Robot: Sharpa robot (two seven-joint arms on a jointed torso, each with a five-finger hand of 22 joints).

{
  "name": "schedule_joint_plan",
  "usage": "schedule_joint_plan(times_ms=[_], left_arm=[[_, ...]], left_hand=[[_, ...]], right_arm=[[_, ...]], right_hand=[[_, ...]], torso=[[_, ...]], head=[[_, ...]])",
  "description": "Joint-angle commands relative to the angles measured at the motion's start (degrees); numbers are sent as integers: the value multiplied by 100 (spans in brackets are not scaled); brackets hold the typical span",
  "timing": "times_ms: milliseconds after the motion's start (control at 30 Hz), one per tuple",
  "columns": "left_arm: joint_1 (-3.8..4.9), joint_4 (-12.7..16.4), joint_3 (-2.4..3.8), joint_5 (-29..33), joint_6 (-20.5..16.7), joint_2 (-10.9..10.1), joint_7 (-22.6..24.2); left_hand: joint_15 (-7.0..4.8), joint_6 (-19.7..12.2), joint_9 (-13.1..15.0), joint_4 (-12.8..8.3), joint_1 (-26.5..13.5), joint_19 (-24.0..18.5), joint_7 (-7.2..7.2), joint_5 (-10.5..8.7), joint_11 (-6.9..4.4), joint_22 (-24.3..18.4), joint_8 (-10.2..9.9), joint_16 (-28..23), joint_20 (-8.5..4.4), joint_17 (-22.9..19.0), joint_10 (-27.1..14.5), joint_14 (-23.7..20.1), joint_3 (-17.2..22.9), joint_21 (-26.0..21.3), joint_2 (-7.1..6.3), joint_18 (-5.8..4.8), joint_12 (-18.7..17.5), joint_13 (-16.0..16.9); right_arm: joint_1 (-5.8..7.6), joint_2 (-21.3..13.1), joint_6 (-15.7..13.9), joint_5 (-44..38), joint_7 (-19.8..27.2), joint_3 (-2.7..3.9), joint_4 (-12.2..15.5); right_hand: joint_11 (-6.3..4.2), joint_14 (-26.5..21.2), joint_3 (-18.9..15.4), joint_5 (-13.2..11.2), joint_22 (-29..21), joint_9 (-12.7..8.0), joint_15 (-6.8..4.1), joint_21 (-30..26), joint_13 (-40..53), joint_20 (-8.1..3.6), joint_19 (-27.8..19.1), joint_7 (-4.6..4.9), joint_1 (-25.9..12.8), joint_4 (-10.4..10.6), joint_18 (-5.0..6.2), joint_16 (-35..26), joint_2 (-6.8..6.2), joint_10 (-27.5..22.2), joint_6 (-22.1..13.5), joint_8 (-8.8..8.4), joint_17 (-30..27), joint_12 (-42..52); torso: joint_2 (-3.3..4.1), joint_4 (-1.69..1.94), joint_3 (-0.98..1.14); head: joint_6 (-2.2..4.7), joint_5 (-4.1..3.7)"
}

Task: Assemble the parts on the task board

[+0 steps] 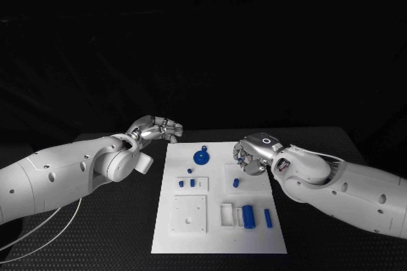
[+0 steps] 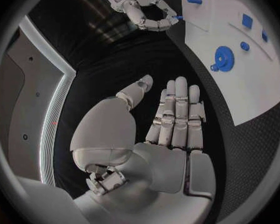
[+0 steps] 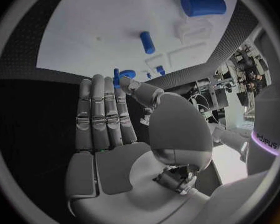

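The white task board [image 1: 219,236] lies in the middle of the table. A blue gear [image 1: 202,157] [image 2: 224,59] sits near its far end. Three small blue parts [image 1: 187,180] lie just nearer, beside a short blue peg [image 1: 236,181] [image 3: 147,42]. At the near end lie a thick blue cylinder [image 1: 247,215] [image 3: 202,5] and a thin blue rod [image 1: 268,218]. My right hand [image 1: 254,152] [image 2: 143,7] hovers over the board's far right part, fingers curled, pinching a small blue part [image 2: 177,17] at its fingertips. My left hand [image 1: 157,130] [image 2: 171,129] hangs off the board's far left corner, holding nothing.
A raised white square plate [image 1: 189,213] with holes lies at the board's near left, and a small white frame [image 1: 226,214] stands beside the cylinder. Black table [image 1: 119,236] surrounds the board. A thin white cable [image 1: 51,230] hangs under my left arm.
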Motion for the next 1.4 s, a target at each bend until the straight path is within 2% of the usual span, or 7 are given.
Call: schedule_joint_plan(times_ms=[33,300,500,600,767,967,1400], left_arm=[[6,-88,4,169,3,57,84],[7,-413,3,274,-48,268,113],[8,-624,4,327,-53,452,141],[8,-702,4,337,-41,530,156],[8,-793,5,358,-51,608,161],[13,-841,5,365,-53,669,167],[22,-786,5,365,-32,670,157]], left_hand=[[15,-39,-8,4,-37,-12,-3,-1,0,6,-6,-40,30,12,-35,33,-26,-28,3,0,-1,-8],[13,-39,-7,2,-31,-9,-3,1,-2,8,-3,-42,30,17,-32,39,-23,-32,2,1,3,-7],[13,-37,-6,4,-30,-8,-4,3,-4,9,-1,-45,30,21,-29,42,-22,-36,3,2,5,-6],[13,-37,-6,5,-30,-7,-4,4,-4,10,0,-47,30,22,-28,43,-21,-38,4,2,6,-6],[13,-36,-5,8,-29,-6,-4,6,-5,10,1,-50,30,25,-27,44,-18,-41,9,2,7,-6],[13,-36,-5,9,-29,-6,-4,7,-5,11,2,-54,31,27,-27,44,-18,-45,9,1,8,-5],[16,-41,-5,18,-36,-6,-3,8,-4,13,3,-65,33,33,-30,42,-18,-55,12,-1,8,-6]], right_arm=[[-13,67,-473,844,402,5,141],[-161,384,-501,1059,549,4,309],[-355,631,-377,847,569,-25,248],[-435,724,-334,605,574,-111,197],[-573,839,-291,367,567,-190,127],[-709,961,-167,104,527,-328,123],[-1009,1061,-216,-327,458,-364,3]], right_hand=[[21,35,21,48,3,16,-12,27,19,5,30,12,-7,0,87,3,-14,28,36,23,21,-11],[27,35,-34,167,5,41,-9,33,49,6,20,18,-32,-31,87,-26,31,26,21,11,60,-47],[29,35,-59,201,4,51,-8,33,61,7,13,21,-42,-48,87,-38,54,24,12,5,75,-62],[29,35,-67,209,5,54,-8,33,64,7,11,21,-44,-54,87,-42,59,24,10,3,79,-67],[30,34,-73,218,5,57,-7,33,68,7,8,21,-45,-62,87,-47,65,24,9,2,84,-72],[28,36,-80,224,6,62,-7,36,74,7,8,21,-44,-70,87,-50,65,28,10,2,90,-75],[22,51,-78,216,9,74,-12,46,89,4,18,16,-34,-78,87,-54,50,45,21,6,106,-78]], torso=[[-8,0,1],[-52,33,2],[-88,34,-29],[-105,37,-45],[-120,47,-67],[-110,47,-68],[-106,43,-53]], head=[[2,167],[-110,554],[-219,861],[-287,998],[-353,1101],[-430,1188],[-522,1289]])
